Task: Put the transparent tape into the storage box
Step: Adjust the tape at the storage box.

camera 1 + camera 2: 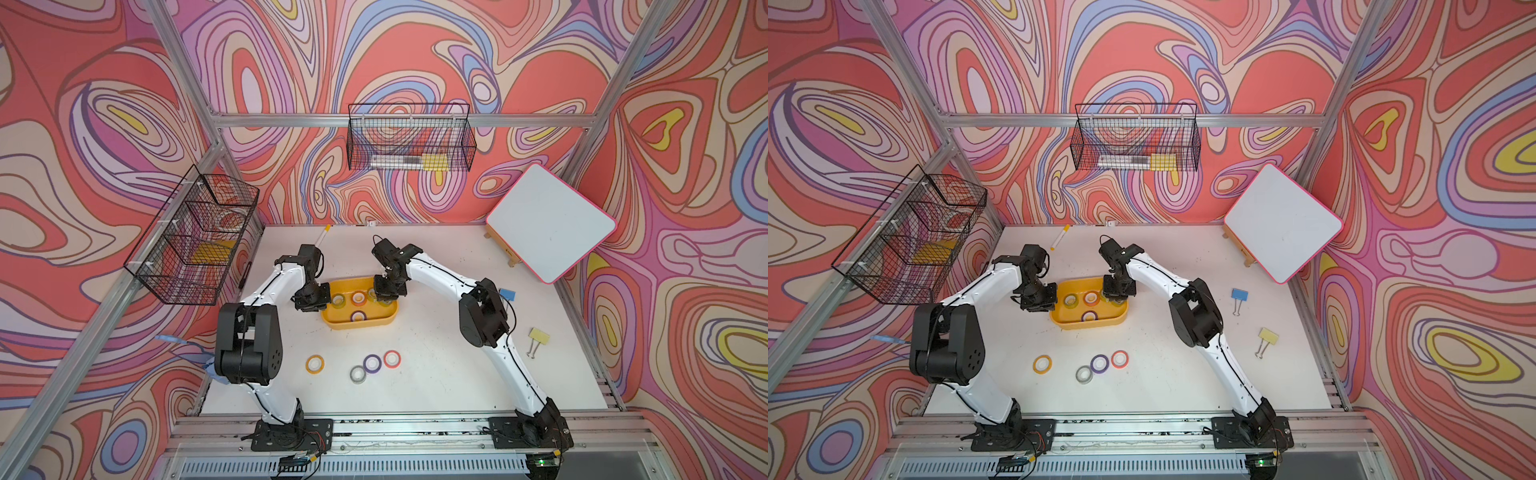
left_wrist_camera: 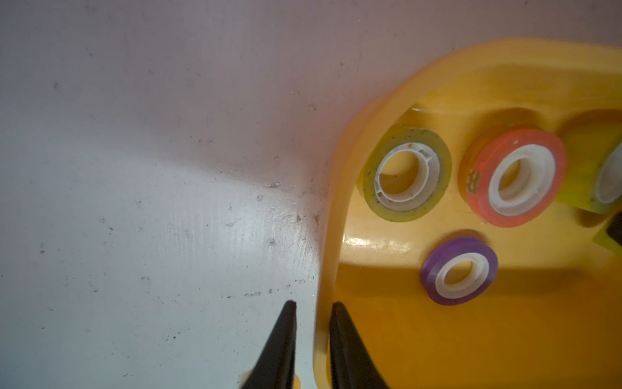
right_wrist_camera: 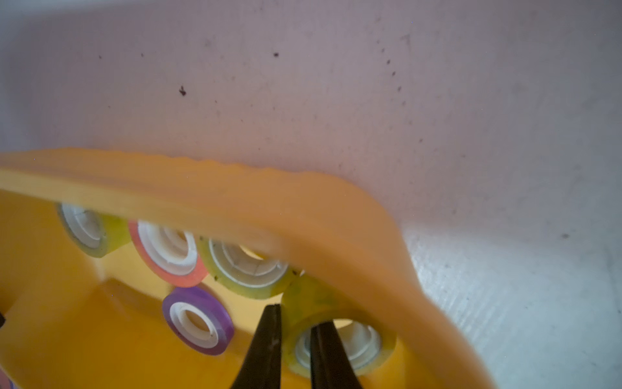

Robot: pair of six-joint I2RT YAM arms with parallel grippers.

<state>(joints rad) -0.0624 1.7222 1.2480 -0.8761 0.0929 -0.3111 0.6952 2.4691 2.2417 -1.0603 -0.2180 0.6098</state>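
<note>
Right wrist view has my right pincer (image 3: 296,315) low inside the box (image 3: 235,198), jaws narrow and nipping the wall of the clear tape (image 3: 363,343). One finger sits in the core and one outside, with the roll tilted against the box's corner. Beside it in the box lie two other clear rolls (image 3: 249,269), a coral roll (image 3: 168,256) and a purple roll (image 3: 198,320). My left pincer (image 2: 313,303) is pinched on the box's rim, one finger inside and one over the bench (image 2: 134,202). I read that bench as white, scuffed and peppered with dark specks, with a patch of glare. In both top views the box sits mid-bench between my two arms. Four loose rolls (image 1: 372,363) lie nearer the arm bases, and a blue clip (image 1: 1239,295) and a yellow clip (image 1: 1268,336) lie off to the right. A marker (image 1: 323,235) rests by the far edge, and a whiteboard (image 1: 550,222) leans in the far right corner. Walls (image 1: 291,62) of swirling coral, lilac, blue and yellow close the cell, braced by an aluminium frame (image 1: 332,120) carrying two wire baskets (image 1: 409,137).
</note>
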